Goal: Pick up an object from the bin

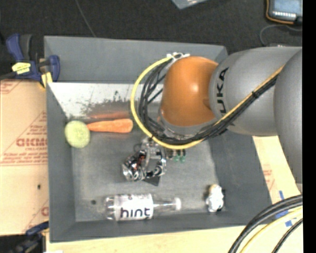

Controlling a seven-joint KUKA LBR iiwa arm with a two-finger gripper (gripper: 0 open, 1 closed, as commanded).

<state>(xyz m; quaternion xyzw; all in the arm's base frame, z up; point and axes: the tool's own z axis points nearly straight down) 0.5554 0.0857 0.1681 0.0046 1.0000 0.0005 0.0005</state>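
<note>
From my station I see the arm reaching into the grey bin from the right. Its orange cover hangs over the upper middle of the bin, ringed by black and yellow cables. Below the cover, the jaws sit low over the middle of the bin floor. They show as a tangle of dark and shiny metal, and I cannot tell how far open they are or whether anything is between them.

The nearest thing above them is an orange carrot. It lies on its side up and to the left, near the back wall, apart from the jaws. Touching the carrot's left end, or just beside it, is a pale green round slice, close to the left wall.

Below the jaws, a clear bottle lies on its side along the front wall. It carries the word "hint" on its label and its neck points right. It is near the jaws but not touching them. A small white thing sits in the front right corner, well apart from the rest; I cannot make out what it is.

The floor directly around the jaws looks bare and grey.
</note>
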